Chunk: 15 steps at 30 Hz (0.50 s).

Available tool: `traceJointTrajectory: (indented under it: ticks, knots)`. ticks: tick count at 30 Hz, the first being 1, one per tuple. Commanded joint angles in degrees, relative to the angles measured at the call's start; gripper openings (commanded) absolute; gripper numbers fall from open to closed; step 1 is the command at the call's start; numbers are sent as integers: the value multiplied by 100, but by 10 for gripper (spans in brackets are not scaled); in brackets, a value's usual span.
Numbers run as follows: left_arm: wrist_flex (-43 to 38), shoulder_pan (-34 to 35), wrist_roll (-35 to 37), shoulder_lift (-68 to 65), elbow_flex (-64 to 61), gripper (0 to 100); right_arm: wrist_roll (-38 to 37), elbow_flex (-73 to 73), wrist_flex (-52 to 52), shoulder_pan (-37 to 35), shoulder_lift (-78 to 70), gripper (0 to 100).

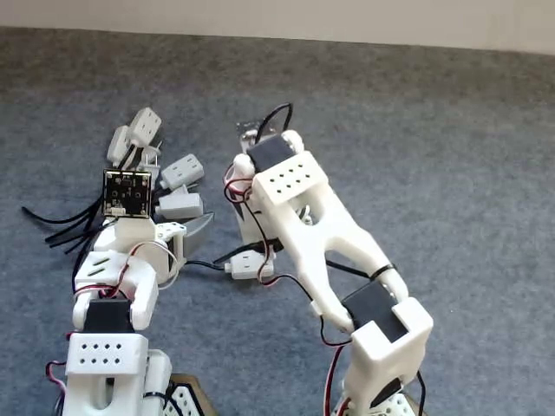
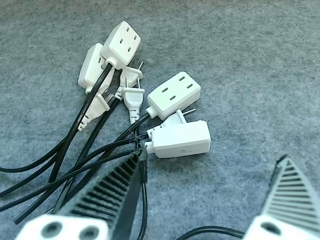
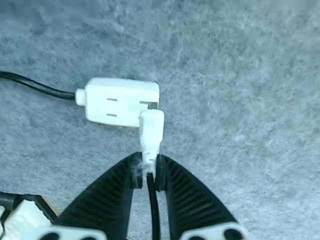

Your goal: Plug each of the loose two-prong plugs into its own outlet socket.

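Right wrist view: right pincer (image 3: 148, 167) gripping plug (image 3: 151, 130) at socket (image 3: 117, 102) | left pincer (image 2: 210, 160) spread, empty

Setting: robotics test bench, in a lab or a hobby room; cannot tell which.

Evidence:
- Two white printed arms, left arm (image 1: 113, 295) and right arm (image 1: 329, 234), stand side by side.
- Red and black wires (image 1: 236, 192) run bare along the arms, and a bare camera board (image 1: 128, 192) sits on one wrist.
- Work surface is a grey felt-like mat (image 1: 451, 130) with a pale strip (image 1: 347, 16) along its far edge.
- Props are loose sockets (image 2: 174, 95) and plugs on black cords (image 2: 75, 131), lying on the mat.
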<state>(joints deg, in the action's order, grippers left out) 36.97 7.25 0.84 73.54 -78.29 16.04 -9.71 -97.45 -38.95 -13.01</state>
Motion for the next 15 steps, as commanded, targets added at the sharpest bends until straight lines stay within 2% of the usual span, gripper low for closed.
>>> traceJointTrajectory:
  ticks: [1,15]
  knots:
    - [-97,31,0,57,22,383,0,189,-13,-84,418,5]
    - [-97,31,0,57,22,383,53,171,22,-127,444,5]
